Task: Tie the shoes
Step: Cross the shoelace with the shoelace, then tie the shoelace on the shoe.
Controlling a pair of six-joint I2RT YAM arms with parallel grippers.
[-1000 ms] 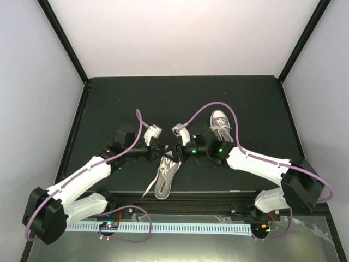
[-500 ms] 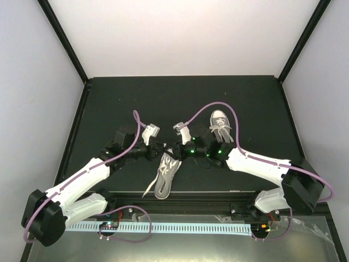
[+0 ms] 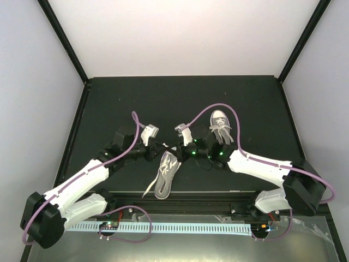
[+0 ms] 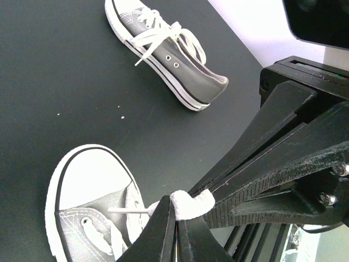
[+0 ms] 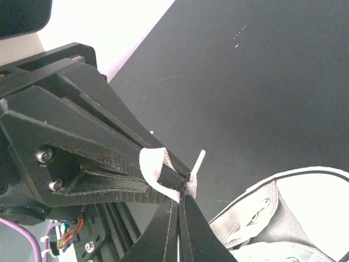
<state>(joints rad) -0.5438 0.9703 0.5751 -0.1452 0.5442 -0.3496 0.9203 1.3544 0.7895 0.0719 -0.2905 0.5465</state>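
Note:
The near shoe (image 3: 164,176) lies toe away from the arm bases, its laces loose; its white toe cap (image 4: 87,177) fills the lower left of the left wrist view. The far shoe (image 3: 220,126) lies at the back right, also seen as the far shoe (image 4: 166,52). Both grippers meet just above the near shoe. My left gripper (image 4: 176,212) (image 3: 162,147) is shut on a fold of white lace (image 4: 192,204). My right gripper (image 5: 182,197) (image 3: 174,148) is shut on the same lace (image 5: 155,170), tip to tip with the left one. A lace tip (image 5: 197,161) sticks out beside the jaws.
The shoes rest on a black table top (image 3: 136,103) with white walls around it. A black rail (image 3: 185,195) runs along the near edge, with a white cable tray (image 3: 180,226) below it. Purple cables (image 3: 204,112) arch over both arms.
The right gripper's jaws have closed on the lace next to the left gripper's tip. Both wrists shifted slightly apart. The left gripper stayed shut.

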